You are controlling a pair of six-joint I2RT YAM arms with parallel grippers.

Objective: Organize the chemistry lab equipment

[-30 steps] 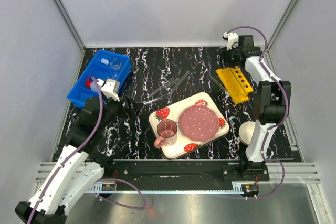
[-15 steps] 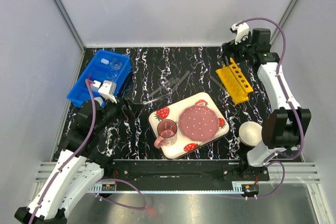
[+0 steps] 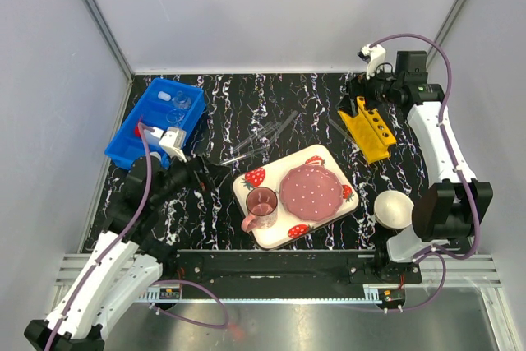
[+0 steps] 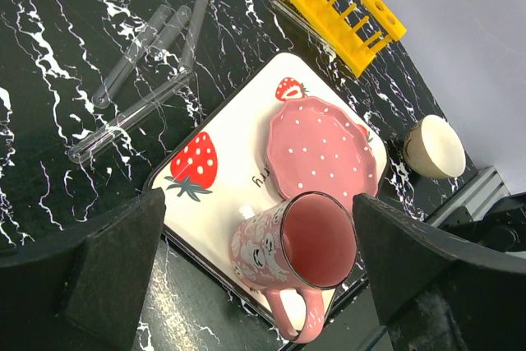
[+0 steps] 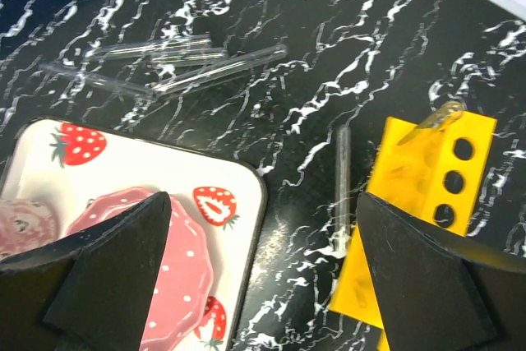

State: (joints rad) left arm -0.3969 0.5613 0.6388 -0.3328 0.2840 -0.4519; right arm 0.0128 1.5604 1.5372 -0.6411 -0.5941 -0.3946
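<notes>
Overhead, the blue bin sits at ten o'clock on the bench. It holds small glassware and a squeeze bottle with a red spout, so it is seemingly the collecting place for pieces that cannot go in a rack. The yellow rack lies at two o'clock, and the right pincer hangs over its far end, spread and holding nothing. The loose tubes lie flat near the centre, toward twelve, well apart from the rack. The left pincer is at eight o'clock, also spread and empty, pointing toward the middle of the bench.

From the left wrist, the fingers stand wide at both lower corners. Between them lies the strawberry tray with its pink plate and cup. None of that is lab ware, so it probably stays put. The tubes rest at eleven o'clock, some touching, free to roll.

From the right wrist, that pincer's fingers are wide apart with nothing held between them. What looks like a slanted tube leans in the rack's end hole at two o'clock, where the hole keeps it from rolling. A flat tube lies just beside the rack's left edge, likely the nearest candidate for a hole.
</notes>
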